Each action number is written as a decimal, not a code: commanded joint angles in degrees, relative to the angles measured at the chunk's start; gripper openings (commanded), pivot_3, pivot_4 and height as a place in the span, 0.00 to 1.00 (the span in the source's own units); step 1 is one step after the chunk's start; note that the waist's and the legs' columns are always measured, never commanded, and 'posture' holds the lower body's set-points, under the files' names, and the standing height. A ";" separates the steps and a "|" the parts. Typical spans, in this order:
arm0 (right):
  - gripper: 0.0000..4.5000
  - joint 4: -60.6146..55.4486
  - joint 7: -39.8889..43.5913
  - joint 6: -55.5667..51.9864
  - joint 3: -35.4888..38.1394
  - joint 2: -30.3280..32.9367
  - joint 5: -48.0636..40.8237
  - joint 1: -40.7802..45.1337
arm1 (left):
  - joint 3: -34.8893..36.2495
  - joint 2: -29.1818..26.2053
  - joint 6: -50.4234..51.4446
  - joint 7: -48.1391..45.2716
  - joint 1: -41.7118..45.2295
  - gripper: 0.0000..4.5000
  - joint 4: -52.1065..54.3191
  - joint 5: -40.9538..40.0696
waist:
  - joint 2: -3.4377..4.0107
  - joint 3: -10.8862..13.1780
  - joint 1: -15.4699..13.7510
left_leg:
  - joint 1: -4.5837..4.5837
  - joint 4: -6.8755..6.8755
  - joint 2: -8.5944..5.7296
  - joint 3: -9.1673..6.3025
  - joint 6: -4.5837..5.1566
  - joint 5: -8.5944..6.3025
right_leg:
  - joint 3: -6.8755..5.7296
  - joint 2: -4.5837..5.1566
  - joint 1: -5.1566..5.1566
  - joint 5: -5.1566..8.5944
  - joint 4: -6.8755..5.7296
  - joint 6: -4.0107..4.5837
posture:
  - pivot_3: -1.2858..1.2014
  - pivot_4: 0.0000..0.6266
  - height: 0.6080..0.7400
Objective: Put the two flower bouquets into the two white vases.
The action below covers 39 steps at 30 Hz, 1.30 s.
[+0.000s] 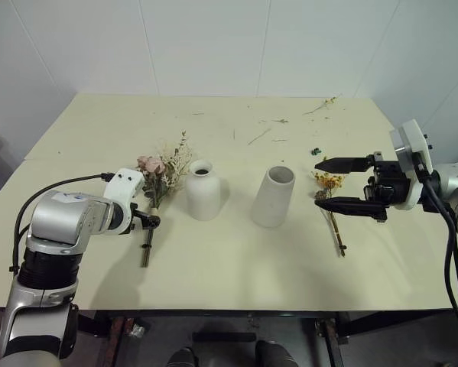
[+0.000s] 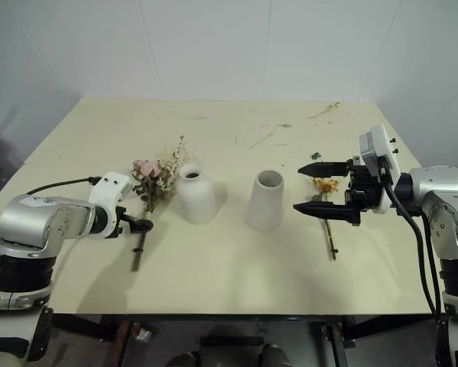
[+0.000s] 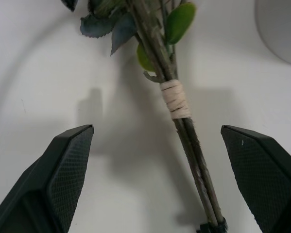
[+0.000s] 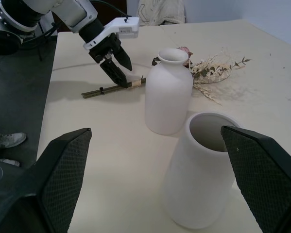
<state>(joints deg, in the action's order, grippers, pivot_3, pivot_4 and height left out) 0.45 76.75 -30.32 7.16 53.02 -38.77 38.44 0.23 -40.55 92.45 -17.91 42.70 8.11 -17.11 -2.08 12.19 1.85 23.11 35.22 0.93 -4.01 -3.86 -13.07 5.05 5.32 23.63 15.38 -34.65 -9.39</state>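
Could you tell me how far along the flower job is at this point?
Nothing is placed yet: the bottle vase and wide-mouthed vase stand empty. In hand: the open left tool straddles the rose bouquet's stems, not gripping. The open right tool hovers over the yellow sprig. Left: grasping and inserting both.

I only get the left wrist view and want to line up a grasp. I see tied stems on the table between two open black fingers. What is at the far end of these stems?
Observer: Pink roses, cream sprigs and leaves; it is the large bouquet, lying flat on the table.
Operator: The white curve at my picture's edge, what is that?
Observer: The rounded narrow-necked vase, standing upright beside the blossoms on the robot's right.
Operator: Where is the other vase?
Observer: The wide-mouthed vase stands further right, upright and empty.
Operator: And the right arm?
Observer: The right gripper is open, its fingers spread above the small yellow-orange sprig lying on the table.
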 commanded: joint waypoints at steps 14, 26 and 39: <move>1.00 -2.64 -0.99 -1.49 2.71 1.39 -0.32 0.56 | -5.75 3.20 -5.06 2.43 3.58 0.24 -6.93 3.13 | 0.02 -0.01 -0.17 | -0.07 0.06 -0.01 0.00 -0.09 0.09 | 0.00 0.00 -0.06 -0.01 -0.08 0.01 | 0.52 0.24 1.00; 1.00 -4.76 -2.93 -2.26 5.20 1.76 -0.57 -1.45 | -1.34 3.36 -18.34 4.72 8.15 0.02 -16.83 6.83 | 0.02 -0.01 -0.08 | -0.06 0.08 -0.01 0.00 -0.11 0.16 | 0.01 0.00 -0.05 -0.03 -0.09 0.02 | 0.52 0.24 1.00; 1.00 -10.67 -8.74 -2.95 10.20 1.24 -2.25 -6.61 | 7.54 9.82 -69.63 4.80 19.45 0.02 -37.23 8.11 | 0.01 -0.01 -0.49 | 0.13 0.05 -0.04 0.01 -0.14 0.02 | -0.01 0.06 -0.01 -0.08 0.20 -0.09 | 0.52 0.24 1.00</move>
<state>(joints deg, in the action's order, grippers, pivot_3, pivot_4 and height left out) -7.64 69.16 -33.08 14.34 53.60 -39.64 32.38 5.47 -31.27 31.07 -11.40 59.57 -28.76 -7.76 -2.06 12.18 1.35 23.25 35.27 0.89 -4.00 -3.99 -13.05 5.03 5.38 23.62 15.30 -34.44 -9.48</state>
